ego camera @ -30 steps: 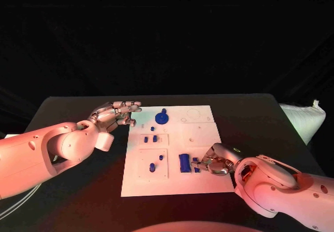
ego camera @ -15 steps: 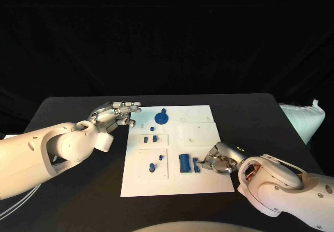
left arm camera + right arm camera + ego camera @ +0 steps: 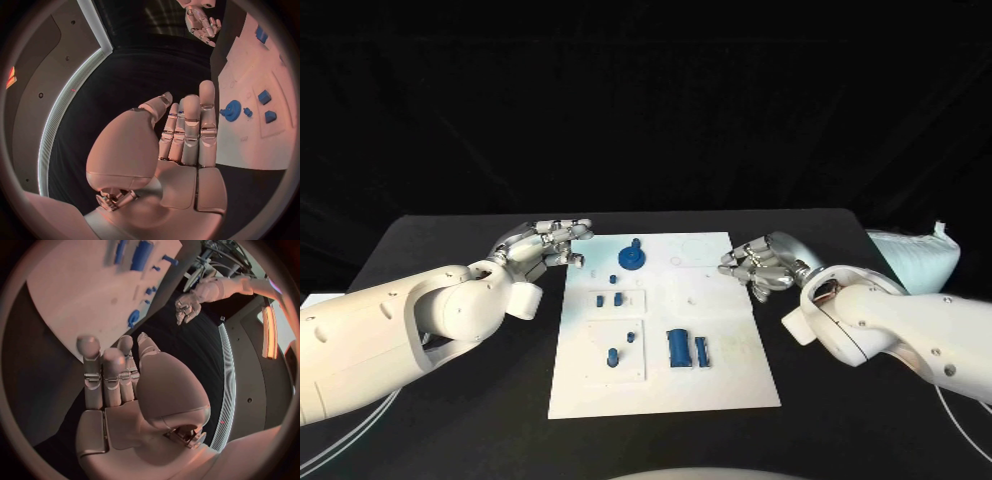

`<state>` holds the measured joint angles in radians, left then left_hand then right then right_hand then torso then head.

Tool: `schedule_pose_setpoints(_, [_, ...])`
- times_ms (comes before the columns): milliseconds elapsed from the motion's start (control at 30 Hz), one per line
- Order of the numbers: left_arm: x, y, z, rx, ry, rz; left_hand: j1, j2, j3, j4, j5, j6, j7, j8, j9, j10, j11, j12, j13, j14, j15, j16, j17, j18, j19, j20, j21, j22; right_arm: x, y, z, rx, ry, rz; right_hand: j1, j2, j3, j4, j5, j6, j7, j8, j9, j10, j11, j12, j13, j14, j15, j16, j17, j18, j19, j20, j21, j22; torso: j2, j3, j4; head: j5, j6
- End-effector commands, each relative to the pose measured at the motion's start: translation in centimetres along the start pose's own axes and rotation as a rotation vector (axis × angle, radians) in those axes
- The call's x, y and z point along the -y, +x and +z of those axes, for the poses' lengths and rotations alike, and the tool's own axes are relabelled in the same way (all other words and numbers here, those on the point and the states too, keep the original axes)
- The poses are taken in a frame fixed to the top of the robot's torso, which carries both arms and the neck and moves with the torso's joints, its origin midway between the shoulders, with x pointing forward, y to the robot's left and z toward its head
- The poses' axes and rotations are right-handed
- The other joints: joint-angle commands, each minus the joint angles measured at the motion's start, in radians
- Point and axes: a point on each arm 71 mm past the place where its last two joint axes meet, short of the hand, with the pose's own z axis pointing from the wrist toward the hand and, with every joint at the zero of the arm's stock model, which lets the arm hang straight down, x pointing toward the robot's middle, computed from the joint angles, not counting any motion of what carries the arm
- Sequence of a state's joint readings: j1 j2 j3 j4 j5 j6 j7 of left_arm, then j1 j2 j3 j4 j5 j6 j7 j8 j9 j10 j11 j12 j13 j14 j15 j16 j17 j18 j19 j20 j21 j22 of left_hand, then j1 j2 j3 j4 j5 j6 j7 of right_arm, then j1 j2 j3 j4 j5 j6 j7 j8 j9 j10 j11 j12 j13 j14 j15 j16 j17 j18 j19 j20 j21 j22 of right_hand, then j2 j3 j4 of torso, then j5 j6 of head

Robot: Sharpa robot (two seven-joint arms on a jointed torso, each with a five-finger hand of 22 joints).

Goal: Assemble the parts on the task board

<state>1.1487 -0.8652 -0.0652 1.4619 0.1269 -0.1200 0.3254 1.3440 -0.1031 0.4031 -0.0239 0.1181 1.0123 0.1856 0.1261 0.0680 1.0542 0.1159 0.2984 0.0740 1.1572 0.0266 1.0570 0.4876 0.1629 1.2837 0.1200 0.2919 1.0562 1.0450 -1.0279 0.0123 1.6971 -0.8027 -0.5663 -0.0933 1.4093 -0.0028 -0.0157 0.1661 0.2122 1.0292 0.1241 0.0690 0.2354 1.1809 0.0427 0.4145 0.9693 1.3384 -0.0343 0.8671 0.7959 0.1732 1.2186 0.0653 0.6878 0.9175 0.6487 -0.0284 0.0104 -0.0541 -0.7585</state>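
Observation:
The white task board (image 3: 733,330) lies mid-table. On it are a round blue part (image 3: 633,258) at the back, two small blue pieces (image 3: 609,299) in a recess, two more (image 3: 620,345) nearer the front, and a large blue block (image 3: 679,347) with a slim blue piece (image 3: 702,349) beside it. My left hand (image 3: 548,243) hovers just off the board's back left corner, fingers stretched out and empty (image 3: 181,145). My right hand (image 3: 762,262) is at the board's right edge, above its back half, also empty with fingers extended (image 3: 119,385).
A pale padded bag (image 3: 913,255) sits at the table's right edge. The black table (image 3: 862,400) has bare surface on both sides of the board and in front of it.
My right hand has left the slim blue piece beside the block and moved back along the board's right edge, opening. The left hand has barely moved. The camera view has shifted.

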Motion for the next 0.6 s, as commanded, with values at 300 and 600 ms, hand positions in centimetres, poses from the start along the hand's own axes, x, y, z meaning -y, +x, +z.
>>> schedule_pose_setpoints(300, [-0.1, -1.8, 2.6, 0.172, 0.093, -0.007, -0.013, 0.007, -0.016, 0.012, -0.006, 0.004, 0.002, -0.005, -0.003, 0.013, 0.014, -0.039, -0.012, -0.199, 0.055, -0.446, -0.234, 0.013, -0.273, 0.045, -0.226, -0.179, 0.6, -1.6, 5.9, 0.045, -0.093, 0.466, 0.153, -0.01, 0.059, -0.036, -0.091, -0.02, 0.031, -0.006, -0.057, -0.06, 0.057, -0.321, -0.494, -0.24, 0.086, -0.534, -0.344, 0.001, -0.17, 0.08, -0.375, -0.279, -0.071, -0.0129, -0.0134, -0.006, 0.076])
schedule_pose_setpoints(600, [0.1, -2.5, 3.6, 0.219, 0.126, 0.012, -0.007, 0.003, -0.003, 0.016, -0.003, 0.013, 0.007, -0.045, -0.002, 0.033, 0.035, -0.163, -0.012, -0.181, 0.098, -0.763, -0.375, 0.02, -0.449, 0.125, -0.231, -0.424, 0.7, -1.3, 8.1, 0.045, -0.111, 0.523, 0.148, -0.015, 0.069, -0.039, -0.088, -0.026, 0.032, -0.006, -0.118, -0.04, 0.075, -0.351, -0.806, -0.126, 0.097, -0.732, -0.543, 0.011, -0.092, 0.09, -0.493, -0.417, -0.097, -0.0079, -0.0156, 0.003, 0.108])
